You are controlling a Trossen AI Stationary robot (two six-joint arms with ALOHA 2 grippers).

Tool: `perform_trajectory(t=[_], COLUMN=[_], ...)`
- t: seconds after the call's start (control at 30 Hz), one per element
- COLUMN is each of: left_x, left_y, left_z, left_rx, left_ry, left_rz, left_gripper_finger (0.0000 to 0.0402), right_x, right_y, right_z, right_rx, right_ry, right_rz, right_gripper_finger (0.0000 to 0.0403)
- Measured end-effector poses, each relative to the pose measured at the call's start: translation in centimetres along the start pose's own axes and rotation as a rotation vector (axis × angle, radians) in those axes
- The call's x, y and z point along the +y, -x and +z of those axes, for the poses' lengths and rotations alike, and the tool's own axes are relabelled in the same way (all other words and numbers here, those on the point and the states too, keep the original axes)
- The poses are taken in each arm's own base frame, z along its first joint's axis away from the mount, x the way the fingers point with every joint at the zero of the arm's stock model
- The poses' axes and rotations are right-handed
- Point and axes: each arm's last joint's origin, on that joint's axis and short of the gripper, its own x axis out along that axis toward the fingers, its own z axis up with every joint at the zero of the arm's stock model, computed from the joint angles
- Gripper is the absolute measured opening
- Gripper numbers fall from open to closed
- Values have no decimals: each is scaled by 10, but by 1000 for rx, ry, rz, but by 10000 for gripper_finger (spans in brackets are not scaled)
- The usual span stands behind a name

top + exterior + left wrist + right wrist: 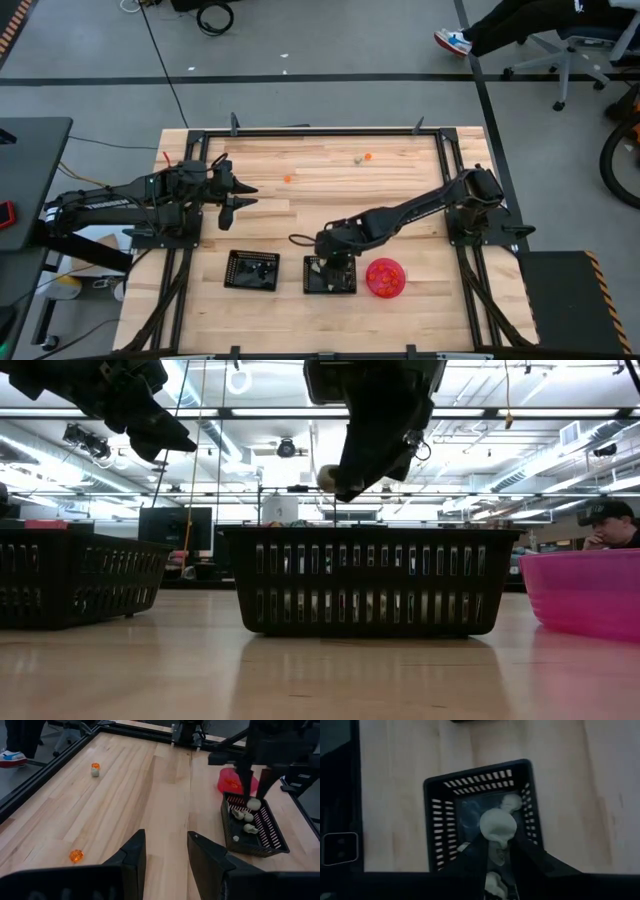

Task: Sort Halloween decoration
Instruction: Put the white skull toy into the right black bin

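Near the front edge of the table sit two black mesh trays and a pink bowl [386, 278]. Over the middle tray [330, 274] hangs the right gripper [498, 841]. Its fingers are pinched on a pale skull trinket [498, 826]. More pale trinkets [243, 816] already lie inside this tray, so it looks like the right home for the skull.

To do this step well, the gripper should stay over the middle of the tray, away from the walls. It should go a bit lower before it lets go, so the skull does not bounce out. Then the fingers should open slowly and lift straight up.

Beside it, the left tray [252, 271] holds dark pieces, but I cannot tell what they are. The bowl holds orange bits.

Farther back, the left gripper [240, 194] waits above the bare wood with its fingers apart and nothing in them.

Past that lie an orange trinket [287, 178], then another orange one [368, 156] touching a pale one [358, 159]. They are not sorted yet.
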Motion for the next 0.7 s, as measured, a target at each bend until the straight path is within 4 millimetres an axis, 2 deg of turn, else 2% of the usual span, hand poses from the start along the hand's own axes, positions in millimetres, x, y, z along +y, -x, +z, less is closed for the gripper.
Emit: perform_trajectory(t=[0.47,0.7], left_x=[0,0], left_y=[0,0], left_z=[0,0], left_rx=[0,0], left_ry=[0,0], left_rz=[0,0], left_gripper_finger=[116,116], right_x=[24,19], right_y=[-12,-21], right_z=[-14,-22], right_rx=[22,27], right_ry=[39,24], right_rz=[38,27], right_gripper_finger=[80,80])
